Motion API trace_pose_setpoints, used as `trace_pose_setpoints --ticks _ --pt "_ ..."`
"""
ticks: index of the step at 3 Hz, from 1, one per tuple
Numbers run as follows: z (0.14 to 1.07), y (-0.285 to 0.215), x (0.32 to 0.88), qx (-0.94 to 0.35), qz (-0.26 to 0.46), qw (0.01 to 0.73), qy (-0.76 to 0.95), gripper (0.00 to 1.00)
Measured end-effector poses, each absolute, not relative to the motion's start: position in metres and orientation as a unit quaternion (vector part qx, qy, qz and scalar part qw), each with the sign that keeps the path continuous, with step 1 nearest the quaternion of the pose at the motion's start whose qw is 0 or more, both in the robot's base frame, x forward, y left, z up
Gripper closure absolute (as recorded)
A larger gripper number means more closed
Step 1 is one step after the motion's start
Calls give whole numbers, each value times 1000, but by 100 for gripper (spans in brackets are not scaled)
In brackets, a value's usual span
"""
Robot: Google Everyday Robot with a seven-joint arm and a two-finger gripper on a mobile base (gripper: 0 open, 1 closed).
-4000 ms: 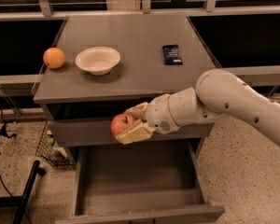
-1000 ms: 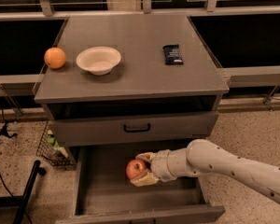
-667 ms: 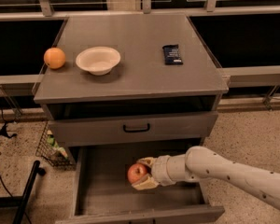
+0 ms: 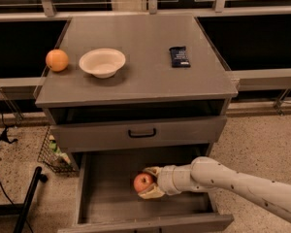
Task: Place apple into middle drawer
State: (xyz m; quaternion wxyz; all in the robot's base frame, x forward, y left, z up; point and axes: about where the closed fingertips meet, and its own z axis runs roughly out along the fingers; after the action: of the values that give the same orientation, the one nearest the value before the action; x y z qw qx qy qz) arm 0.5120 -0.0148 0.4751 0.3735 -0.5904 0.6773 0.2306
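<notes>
Gripping apple (image 4: 142,182), hand (image 4: 149,183) inside middle drawer (image 4: 106,196)

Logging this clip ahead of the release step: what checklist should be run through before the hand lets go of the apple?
1. The middle drawer is open: ok.
2. The hand is inside the drawer, closed on the apple: ok.
3. Drawer floor beneath the apple is bare: ok.
4. Apple touching the floor: cannot tell.
5. The orange and bowl sit on the cabinet top, out of the way: ok.

No legible text (packet (image 4: 179,57) print unreadable)
</notes>
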Motion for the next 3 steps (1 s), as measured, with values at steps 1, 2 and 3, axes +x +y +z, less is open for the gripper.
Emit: trace_pose_setpoints --ticks 1,2,3 --pt "457 -12 519 -597 230 369 674 100" --pt "442 -9 526 -602 235 364 671 100" --pt "427 -5 533 -604 240 357 671 100"
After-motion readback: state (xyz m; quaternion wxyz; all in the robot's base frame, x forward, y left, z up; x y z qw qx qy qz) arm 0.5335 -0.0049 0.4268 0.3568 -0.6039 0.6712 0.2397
